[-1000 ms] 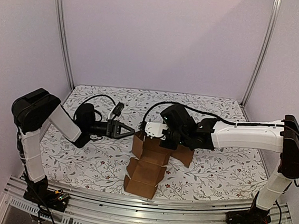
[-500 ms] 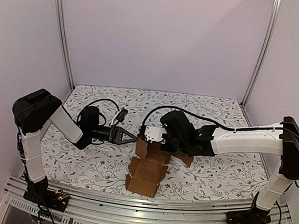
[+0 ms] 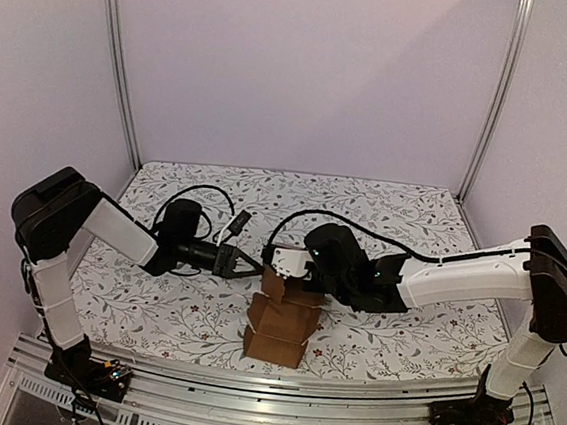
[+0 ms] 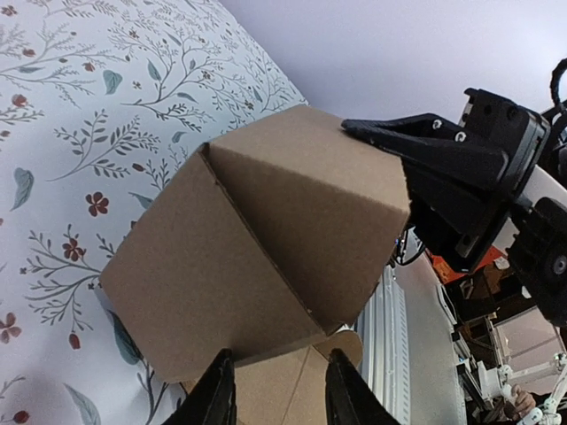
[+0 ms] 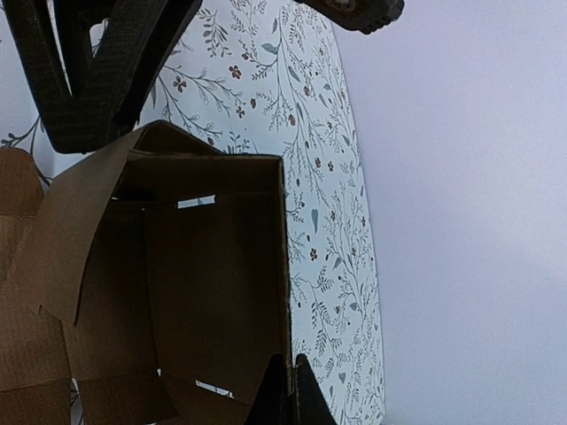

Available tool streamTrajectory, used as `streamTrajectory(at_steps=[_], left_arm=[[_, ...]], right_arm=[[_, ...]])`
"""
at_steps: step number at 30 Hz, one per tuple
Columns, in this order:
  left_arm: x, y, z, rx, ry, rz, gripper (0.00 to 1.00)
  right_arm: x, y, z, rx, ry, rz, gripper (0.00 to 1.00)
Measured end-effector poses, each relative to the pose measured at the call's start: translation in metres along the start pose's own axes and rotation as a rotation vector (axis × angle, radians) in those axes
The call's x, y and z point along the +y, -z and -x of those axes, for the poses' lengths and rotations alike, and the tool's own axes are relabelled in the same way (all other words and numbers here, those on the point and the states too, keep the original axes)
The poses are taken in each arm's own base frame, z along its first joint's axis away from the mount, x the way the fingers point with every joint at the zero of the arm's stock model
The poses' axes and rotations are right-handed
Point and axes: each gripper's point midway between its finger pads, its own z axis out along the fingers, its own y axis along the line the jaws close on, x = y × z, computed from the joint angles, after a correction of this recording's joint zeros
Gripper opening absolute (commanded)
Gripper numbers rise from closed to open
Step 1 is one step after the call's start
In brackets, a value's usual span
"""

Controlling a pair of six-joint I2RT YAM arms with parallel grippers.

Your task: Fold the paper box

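Brown cardboard, plain and die-cut into flaps and notched tabs, makes up the partly formed paper box (image 3: pixel 279 318). It sits on the white, flower-printed desk (image 3: pixel 154 306), near the middle and towards the near edge, between the two arms. Its lower flaps lie on the desk, pointing at the metal rail (image 3: pixel 276 398) in front. Its upper part stands raised as a squarish shell.

The right fingers (image 5: pixel 282 390) are clenched on the edge of one upright wall of the box. From that wrist the hollow inside shows, with narrow slots in the far wall. A loose flap leans outward on the left.

The left fingers (image 4: pixel 217 390) are parted and released, reaching in from the left side of the box. From that wrist a lower cardboard panel shows between them; whether they touch it cannot be told. Above them two outer faces of the box meet at a sharp crease. One black right fingertip rests against the top corner.

Pale lilac walls (image 3: pixel 307 74) enclose the desk on three sides.
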Motion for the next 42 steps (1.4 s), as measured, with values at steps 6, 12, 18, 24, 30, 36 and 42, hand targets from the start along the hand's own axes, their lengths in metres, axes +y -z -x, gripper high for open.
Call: streamTrajectory(at_steps=[6, 12, 18, 24, 30, 36, 42], left_arm=[[0.008, 0.0, -0.009, 0.029, 0.011, 0.034, 0.34], [0.014, -0.001, -0.013, 0.051, 0.015, 0.065, 0.34], [0.02, -0.002, -0.011, 0.064, 0.003, 0.103, 0.34], [0.021, 0.003, -0.001, 0.059, -0.035, 0.164, 0.33], [0.026, 0.006, 0.01, 0.045, -0.089, 0.23, 0.35], [0.031, 0.008, 0.005, 0.071, -0.13, 0.261, 0.38], [0.027, 0.007, 0.004, 0.096, -0.169, 0.24, 0.4]], right_arm=[[-0.003, 0.0, -0.001, 0.002, -0.012, -0.026, 0.0], [-0.003, -0.001, -0.001, 0.0, -0.017, -0.031, 0.0], [-0.003, -0.001, -0.002, 0.0, -0.017, -0.03, 0.0], [-0.002, -0.001, -0.002, -0.001, -0.017, -0.029, 0.0], [0.001, -0.001, -0.004, 0.006, -0.02, -0.012, 0.0], [0.011, 0.0, -0.008, 0.021, -0.012, 0.032, 0.0], [0.014, 0.0, -0.011, 0.04, -0.009, 0.053, 0.0]])
